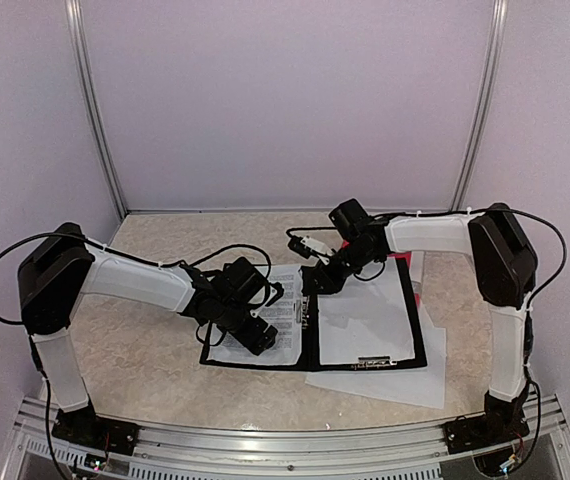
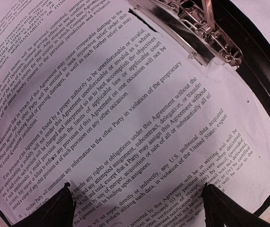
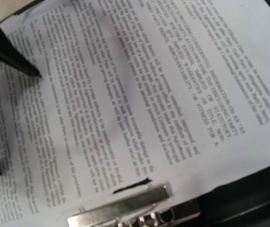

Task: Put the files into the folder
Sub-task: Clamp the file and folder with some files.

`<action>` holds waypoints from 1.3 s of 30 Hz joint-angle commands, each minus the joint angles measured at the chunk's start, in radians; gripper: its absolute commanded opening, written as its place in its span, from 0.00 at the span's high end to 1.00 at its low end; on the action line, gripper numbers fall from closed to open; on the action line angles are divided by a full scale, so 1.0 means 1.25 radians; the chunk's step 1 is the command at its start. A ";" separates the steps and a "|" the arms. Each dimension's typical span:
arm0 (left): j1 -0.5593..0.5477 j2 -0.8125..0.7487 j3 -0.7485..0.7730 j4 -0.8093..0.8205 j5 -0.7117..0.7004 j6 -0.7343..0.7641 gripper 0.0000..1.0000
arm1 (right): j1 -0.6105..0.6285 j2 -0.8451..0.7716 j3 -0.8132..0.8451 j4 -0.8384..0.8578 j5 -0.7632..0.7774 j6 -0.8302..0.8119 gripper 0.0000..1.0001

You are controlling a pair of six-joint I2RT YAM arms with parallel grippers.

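Progress: the open black folder [image 1: 421, 322] is lying flat on the beige speckled tabletop [image 1: 145, 350], with a white sheet of dense printed text [image 1: 285, 303] on its left half and a blank white sheet [image 1: 370, 318] on its right. One more white sheet [image 1: 410, 385] is showing past the near right corner, so you are likely past halfway. Your left gripper [image 2: 139, 203] is hanging wide-spread and empty over the printed sheet; your right gripper [image 3: 12, 123] is standing slightly parted near its top, pinching nothing.

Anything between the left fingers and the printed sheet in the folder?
Nothing visible. The left gripper, fingers open, sits right over the printed sheet on the folder's left half; the metal clip lies off to one side, clear of the fingers.
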 commanded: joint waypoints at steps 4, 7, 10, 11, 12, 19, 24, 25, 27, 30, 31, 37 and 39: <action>-0.003 0.038 -0.004 -0.067 0.015 0.011 0.10 | 0.004 -0.069 0.004 -0.009 0.024 0.006 0.63; -0.003 0.040 -0.004 -0.068 0.014 0.011 0.10 | 0.007 -0.088 -0.005 -0.013 0.027 0.000 0.57; -0.002 0.040 -0.005 -0.070 0.013 0.011 0.10 | 0.010 -0.099 -0.013 -0.026 0.029 -0.011 0.55; -0.002 0.039 -0.005 -0.069 0.013 0.011 0.10 | 0.011 -0.103 -0.019 -0.031 0.030 -0.015 0.54; -0.002 0.039 -0.006 -0.069 0.012 0.011 0.10 | 0.013 -0.108 -0.026 -0.035 0.032 -0.020 0.52; -0.002 0.040 -0.006 -0.067 0.015 0.009 0.10 | 0.014 -0.105 -0.057 -0.053 0.026 -0.049 0.50; -0.002 0.038 -0.007 -0.067 0.015 0.010 0.10 | 0.015 -0.077 -0.048 -0.064 0.008 -0.072 0.54; -0.002 0.038 -0.008 -0.067 0.015 0.009 0.10 | 0.015 -0.073 -0.046 -0.064 0.011 -0.074 0.55; -0.002 0.037 -0.010 -0.065 0.015 0.008 0.10 | 0.015 -0.065 -0.039 -0.066 0.011 -0.080 0.55; -0.002 0.037 -0.010 -0.066 0.016 0.007 0.10 | 0.015 -0.051 -0.025 -0.072 0.011 -0.087 0.60; -0.002 0.037 -0.010 -0.066 0.016 0.007 0.10 | 0.015 -0.043 -0.018 -0.074 0.012 -0.089 0.60; -0.001 0.037 -0.010 -0.066 0.015 0.009 0.10 | 0.015 -0.015 0.011 -0.082 0.014 -0.100 0.62; -0.002 0.037 -0.010 -0.067 0.015 0.009 0.10 | 0.015 -0.011 0.016 -0.082 0.015 -0.101 0.64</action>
